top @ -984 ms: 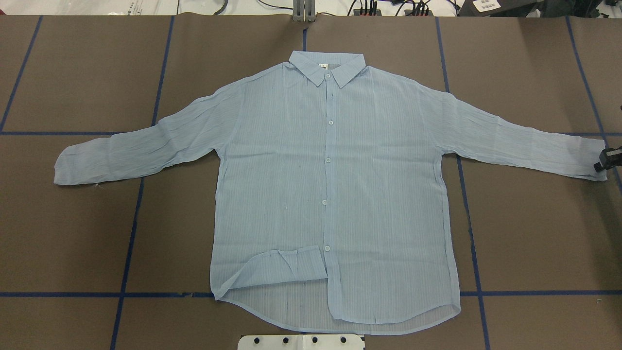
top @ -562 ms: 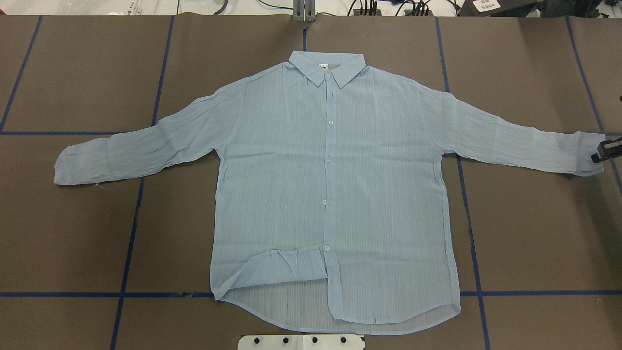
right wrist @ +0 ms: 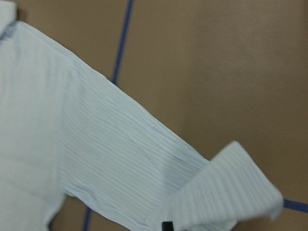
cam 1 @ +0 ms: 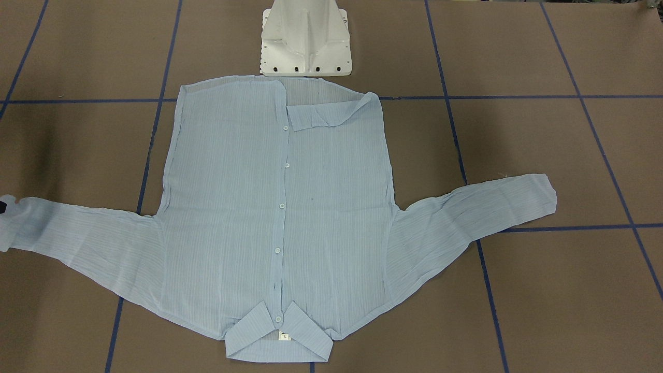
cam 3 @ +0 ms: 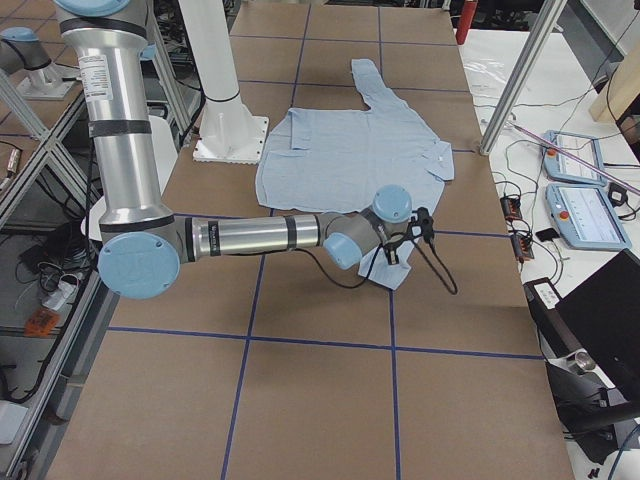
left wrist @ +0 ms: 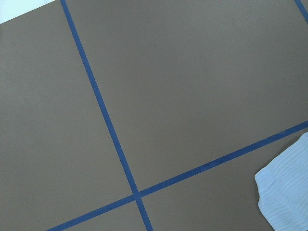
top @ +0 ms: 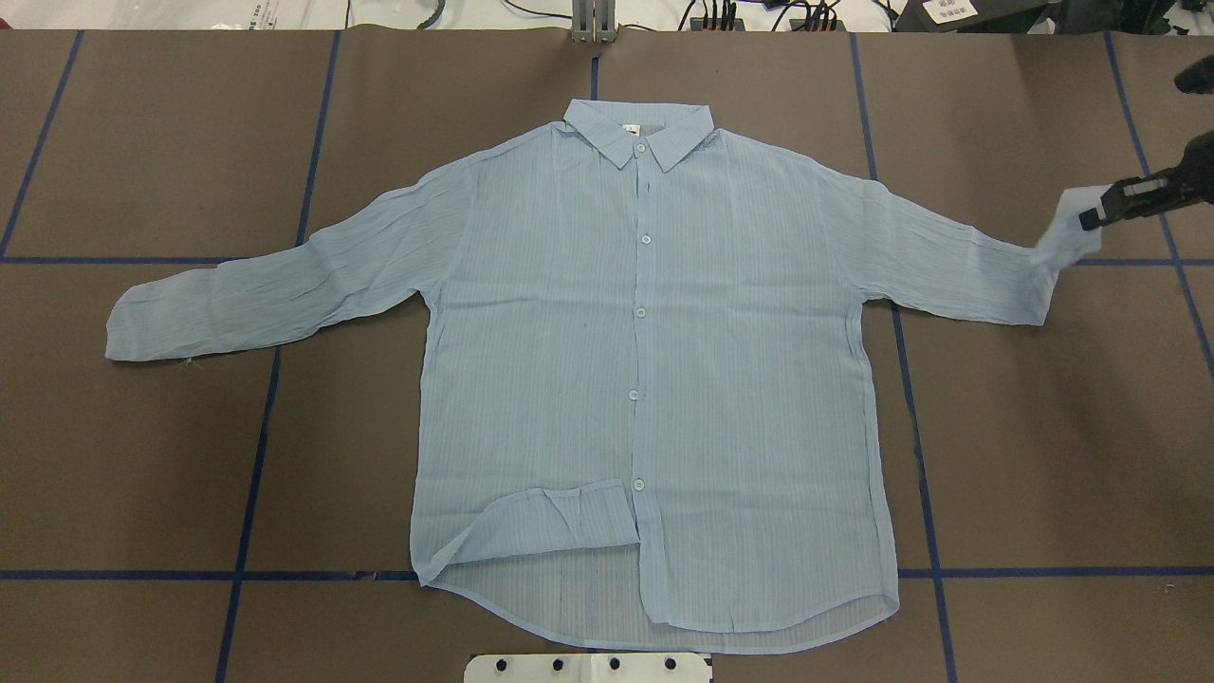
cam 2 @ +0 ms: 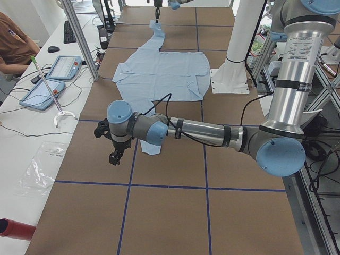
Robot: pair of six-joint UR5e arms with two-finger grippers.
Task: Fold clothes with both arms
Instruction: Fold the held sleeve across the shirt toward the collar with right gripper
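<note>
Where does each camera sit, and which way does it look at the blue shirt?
Front-facing: across the table, facing the robot; whole shirt, white base at top.
Overhead: behind the robot, looking down; right gripper pinches the cuff.
Exterior left: table end; left arm near, left gripper.
Exterior right: other end; right arm near.
Left wrist: down at table, other sleeve's end; no gripper.
Right wrist: close on raised sleeve.
Shared: front-facing and overhead show the shirt from opposite sides.
</note>
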